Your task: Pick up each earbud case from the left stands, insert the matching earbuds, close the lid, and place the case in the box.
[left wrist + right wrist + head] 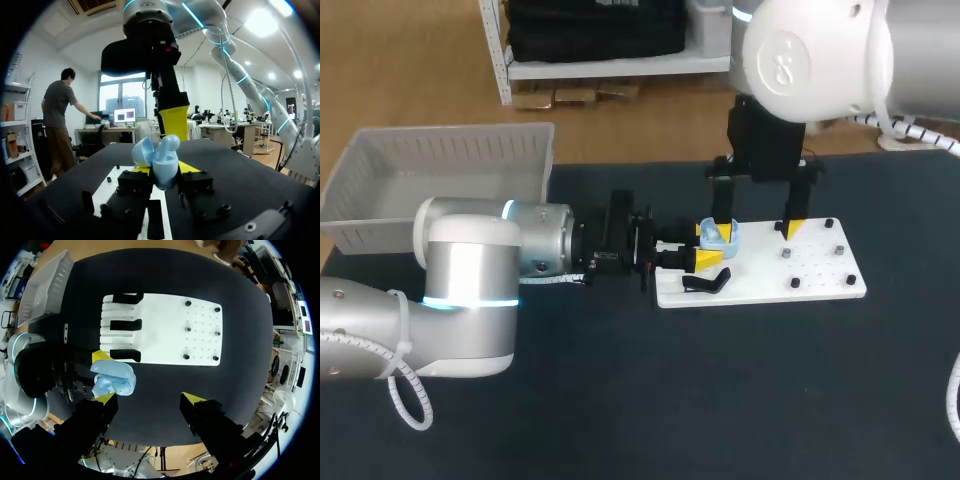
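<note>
Earbud case (162, 159), pale blue with its lid hinged open, is what I have clamped in my left gripper (708, 247); both yellow tips press on it from opposite sides, and the left wrist view shows the case standing between them with the opening turned upward. My left arm (470, 290) comes in low and level from its own side over the black table (720, 400); the case is held at the left end of the white board (820, 285), close to the black stands (125, 325), three of which lie in a row along that end. I cannot tell whether the case touches the board or a stand. The board's far half carries a few small dark pegs (188, 329), well apart from each other. My right gripper (148, 400) hangs over the board pointing down, its fingers spread wide with nothing between them; one finger (173, 119) is right over the case, and I cannot tell whether it touches it; the other finger stands over the pegged half. Farthest off, at the table's back left corner, sits the pale grey box (440, 160), well apart from both grippers.
</note>
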You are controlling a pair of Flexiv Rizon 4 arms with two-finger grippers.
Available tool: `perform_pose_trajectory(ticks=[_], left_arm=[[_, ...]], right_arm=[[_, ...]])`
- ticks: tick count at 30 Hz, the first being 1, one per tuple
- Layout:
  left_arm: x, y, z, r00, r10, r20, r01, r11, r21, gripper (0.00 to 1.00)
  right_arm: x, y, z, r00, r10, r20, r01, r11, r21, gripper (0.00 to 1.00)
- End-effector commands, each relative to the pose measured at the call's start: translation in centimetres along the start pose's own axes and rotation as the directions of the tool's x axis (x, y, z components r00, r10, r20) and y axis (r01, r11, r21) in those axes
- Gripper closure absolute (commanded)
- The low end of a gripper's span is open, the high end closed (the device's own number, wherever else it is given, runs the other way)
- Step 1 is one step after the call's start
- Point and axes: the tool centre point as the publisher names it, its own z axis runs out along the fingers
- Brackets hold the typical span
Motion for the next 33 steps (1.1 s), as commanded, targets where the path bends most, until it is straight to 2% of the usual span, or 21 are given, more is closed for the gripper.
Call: perform_pose_trajectory(ticks=[1,10,16,17,19,22,26,33], left_arm=[[0.0,-0.2,0.0,1.0,0.003,0.002,-0.003,1.0,-0.007,1.0],[0.0,-0.2,0.0,1.0,0.003,0.002,-0.003,1.0,-0.007,1.0],[0.0,-0.2,0.0,1.0,0.003,0.002,-0.003,1.0,-0.007,1.0],[0.0,-0.2,0.0,1.0,0.003,0.002,-0.003,1.0,-0.007,1.0],[0.0,-0.2,0.0,1.0,0.003,0.002,-0.003,1.0,-0.007,1.0],[0.0,-0.2,0.0,1.0,0.003,0.002,-0.003,1.0,-0.007,1.0],[0.0,-0.2,0.0,1.0,0.003,0.002,-0.003,1.0,-0.007,1.0],[0.0,-0.2,0.0,1.0,0.003,0.002,-0.003,1.0,-0.007,1.0]], right_arm=[[-0.5,0.2,0.2,1.0,-0.006,0.0,0.006,1.0,0.001,0.21],[-0.6,0.9,-0.7,1.0,-0.022,0.012,0.022,1.0,-0.002,0.19],[-0.4,0.7,-2.6,0.999,-0.026,0.036,0.027,0.999,-0.047,0.07],[-0.7,0.6,-3.0,0.999,-0.022,0.042,0.025,0.997,-0.067,0.0],[-1.3,0.5,-3.3,0.998,-0.007,0.063,0.011,0.998,-0.069,0.0],[-2.5,0.3,-3.4,0.997,0.022,0.077,-0.013,0.993,-0.12,0.0],[-4.4,-0.2,-2.9,0.994,0.065,0.086,-0.055,0.992,-0.11,0.0],[-6.1,-1.2,-1.7,0.99,0.114,0.087,-0.105,0.989,-0.1,0.0]])
